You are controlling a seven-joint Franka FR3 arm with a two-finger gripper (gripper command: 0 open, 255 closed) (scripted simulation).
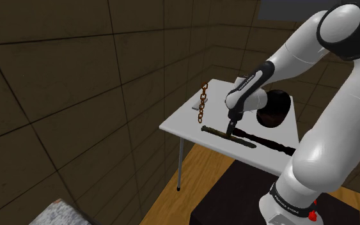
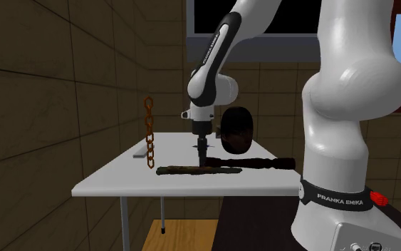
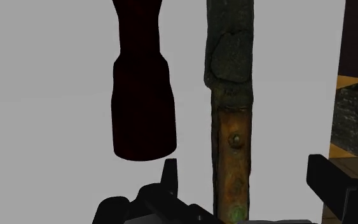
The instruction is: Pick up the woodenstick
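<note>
Pincer (image 3: 246,167) hangs low over the grey worktop (image 3: 56,95) with fingers spread apart, the brown stick (image 3: 231,95) lying flat on the worktop between them, so reaching looks done; squeezing and lifting are left.

White arm (image 1: 338,108) bent over, hand (image 1: 231,130) pointing down, fingers (image 3: 339,188) apart

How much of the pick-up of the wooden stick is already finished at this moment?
Done: the gripper hangs low over the wooden stick. In hand: its open fingers straddle the stick without touching it. Left: shut on it and lift; it lies flat on the table.
</note>
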